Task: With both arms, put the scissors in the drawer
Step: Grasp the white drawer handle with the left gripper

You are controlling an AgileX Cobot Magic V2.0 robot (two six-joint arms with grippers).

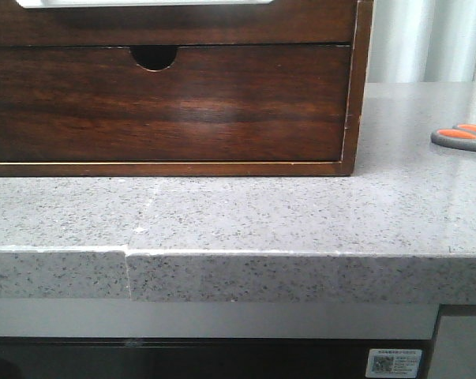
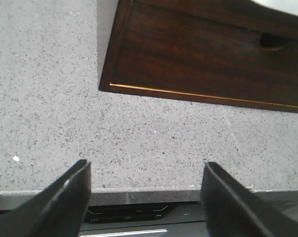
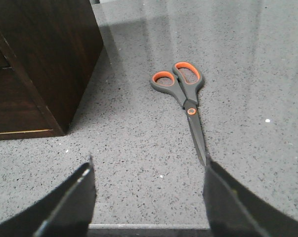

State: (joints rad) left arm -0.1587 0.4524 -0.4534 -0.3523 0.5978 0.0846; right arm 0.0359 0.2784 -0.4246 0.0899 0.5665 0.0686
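Observation:
The scissors (image 3: 186, 97), grey with orange-lined loops, lie closed and flat on the grey speckled counter to the right of the wooden cabinet (image 1: 222, 110); only their handles (image 1: 465, 138) show at the front view's right edge. The drawer (image 1: 182, 25) is the upper dark brown front, its white recess (image 1: 143, 2) cut off by the frame's top; it looks shut. It also shows in the left wrist view (image 2: 213, 12). My right gripper (image 3: 149, 197) is open and empty, near the counter's front edge, short of the blade tip. My left gripper (image 2: 146, 197) is open and empty, over the front edge before the cabinet's left corner.
Below the drawer is a second wooden front with a small half-round notch (image 1: 154, 57), shut. The counter (image 1: 245, 213) ends in a front edge with a seam at the left. Bare counter lies between the cabinet and the scissors.

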